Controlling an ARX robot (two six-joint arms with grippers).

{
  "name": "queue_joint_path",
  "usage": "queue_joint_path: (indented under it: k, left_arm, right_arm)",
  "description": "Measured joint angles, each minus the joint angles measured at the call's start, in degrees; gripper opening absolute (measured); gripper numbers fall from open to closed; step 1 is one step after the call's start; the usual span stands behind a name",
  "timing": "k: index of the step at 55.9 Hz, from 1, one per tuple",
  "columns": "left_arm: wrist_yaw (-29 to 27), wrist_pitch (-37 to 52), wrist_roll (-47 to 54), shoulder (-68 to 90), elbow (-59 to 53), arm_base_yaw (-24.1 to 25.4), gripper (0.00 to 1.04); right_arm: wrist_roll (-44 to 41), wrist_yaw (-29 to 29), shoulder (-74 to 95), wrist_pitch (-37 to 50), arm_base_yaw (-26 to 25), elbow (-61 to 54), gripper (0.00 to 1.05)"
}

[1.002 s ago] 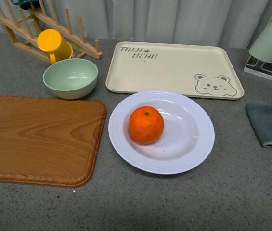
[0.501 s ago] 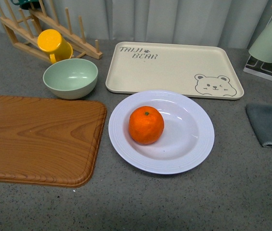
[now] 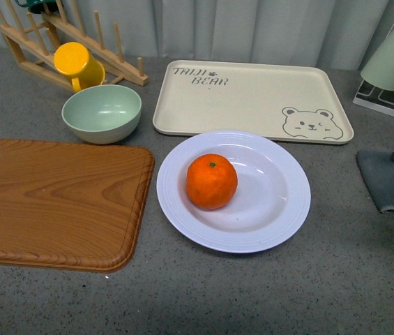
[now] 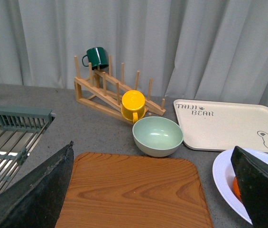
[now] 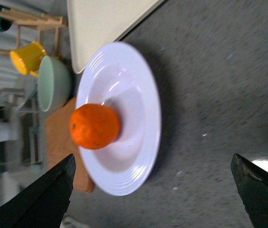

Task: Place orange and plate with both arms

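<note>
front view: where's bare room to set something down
Bare: the brown wooden board left of the round white plate, the cream bear-printed tray behind it, the grey counter in front. Crowded: back left, with mint-green bowl, yellow mug and wooden rack.

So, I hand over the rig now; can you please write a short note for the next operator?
Left hand: open, empty, near the wooden board.
Right hand: open, empty, apart from the plate.
Orange lies in the plate, which rests on the table in front of the bear tray.
Done: nothing is grasped.
Left: apparently grasping and placing both.
</note>
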Motion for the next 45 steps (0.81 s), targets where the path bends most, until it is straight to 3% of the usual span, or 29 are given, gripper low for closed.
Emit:
queue_joint_path:
  k: [13, 45]
  left_arm:
    - [0.0, 0.0, 0.0, 0.0, 0.0, 0.0, 0.98]
    - [0.0, 0.0, 0.0, 0.0, 0.0, 0.0, 0.98]
  right_arm:
    - [8.6, -0.4, 10.1, 1.8, 4.9, 6.9, 0.96]
    - [14.2, 3.5, 20.1, 1.3, 10.1, 20.3, 0.96]
